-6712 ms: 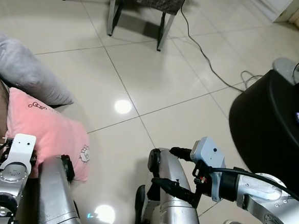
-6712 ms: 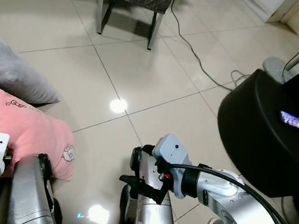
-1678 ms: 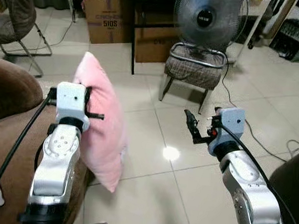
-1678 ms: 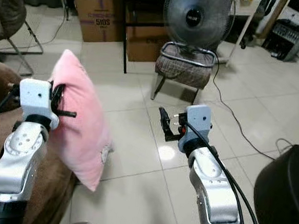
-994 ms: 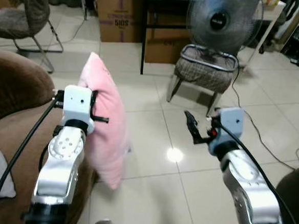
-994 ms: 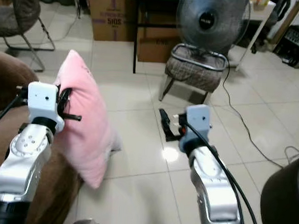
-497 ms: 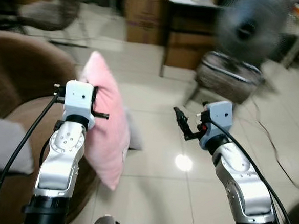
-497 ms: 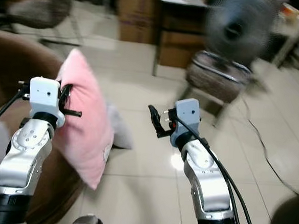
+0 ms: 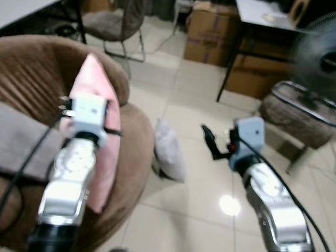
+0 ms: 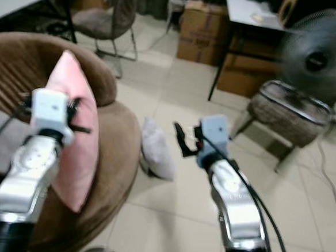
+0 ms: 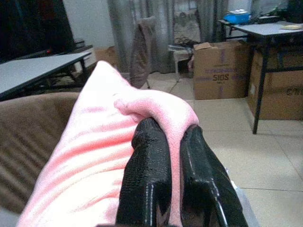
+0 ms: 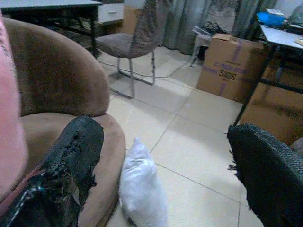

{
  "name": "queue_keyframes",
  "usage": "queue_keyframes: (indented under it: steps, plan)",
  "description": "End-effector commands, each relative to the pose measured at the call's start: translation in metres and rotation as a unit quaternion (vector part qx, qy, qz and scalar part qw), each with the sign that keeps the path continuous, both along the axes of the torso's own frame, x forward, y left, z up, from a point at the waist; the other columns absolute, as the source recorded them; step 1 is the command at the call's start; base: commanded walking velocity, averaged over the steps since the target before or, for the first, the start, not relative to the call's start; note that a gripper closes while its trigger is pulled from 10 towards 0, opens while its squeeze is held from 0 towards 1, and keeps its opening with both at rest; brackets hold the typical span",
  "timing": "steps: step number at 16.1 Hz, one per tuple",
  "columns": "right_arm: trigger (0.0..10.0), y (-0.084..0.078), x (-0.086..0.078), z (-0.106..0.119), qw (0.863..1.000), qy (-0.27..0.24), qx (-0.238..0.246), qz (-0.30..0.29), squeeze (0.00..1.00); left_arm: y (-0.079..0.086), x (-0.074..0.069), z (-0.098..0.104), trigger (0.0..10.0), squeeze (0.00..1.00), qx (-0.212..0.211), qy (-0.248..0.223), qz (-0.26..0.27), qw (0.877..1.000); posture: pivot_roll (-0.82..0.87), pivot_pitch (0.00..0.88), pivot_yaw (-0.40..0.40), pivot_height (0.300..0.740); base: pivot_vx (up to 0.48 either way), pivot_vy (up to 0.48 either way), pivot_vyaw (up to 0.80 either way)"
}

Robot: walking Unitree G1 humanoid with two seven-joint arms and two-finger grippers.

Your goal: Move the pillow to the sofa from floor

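Both eye views blurred, most around the fan [image 10: 318, 58] beyond the brown sofa [image 9: 137, 152]. Fold of the pink pillow [image 11: 94, 156] hidden between the left gripper [image 11: 165, 142] fingers, lower pillow part behind the left arm [image 9: 69, 177].

Left gripper [image 11: 171, 163] fingers clamped, right gripper [image 12: 165, 175] spread.

Grey cushion [image 9: 170, 157] on tiled floor [image 9: 173, 218]

The pink pillow [image 9: 101, 127] is hanging on edge, pinched at a top fold, above the brown sofa [image 9: 21, 81] seat on the left.
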State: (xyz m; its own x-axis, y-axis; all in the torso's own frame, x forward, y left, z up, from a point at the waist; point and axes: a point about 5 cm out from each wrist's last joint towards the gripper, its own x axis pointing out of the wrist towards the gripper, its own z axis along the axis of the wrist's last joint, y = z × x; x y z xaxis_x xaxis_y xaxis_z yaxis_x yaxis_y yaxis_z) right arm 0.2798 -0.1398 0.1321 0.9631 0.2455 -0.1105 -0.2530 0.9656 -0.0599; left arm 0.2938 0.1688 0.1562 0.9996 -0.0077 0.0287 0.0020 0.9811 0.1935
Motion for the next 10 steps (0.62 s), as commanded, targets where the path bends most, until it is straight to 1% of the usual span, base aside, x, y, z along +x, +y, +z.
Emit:
queue_keyframes:
  steps: [1,9,10]
  plan:
    - [10.0,0.001,0.003,0.004,1.0,-0.011,0.002,-0.001,0.0,0.001,0.003,0.014,10.0,0.0,0.006,-0.029,-0.004,1.0,0.06,0.0,-0.026,0.74,0.326,0.0,0.0]
    - [10.0,0.008,0.006,0.005,1.0,-0.015,0.009,0.007,0.0,0.001,0.005,0.015,10.0,0.0,0.01,-0.031,-0.011,0.999,0.07,0.0,-0.022,0.74,0.345,0.0,0.0]
    - [10.0,0.012,0.005,0.006,0.999,-0.019,0.006,0.029,0.0,0.002,0.006,0.016,10.0,0.0,0.012,-0.032,-0.011,0.999,0.07,0.0,-0.018,0.74,0.349,0.0,0.8]
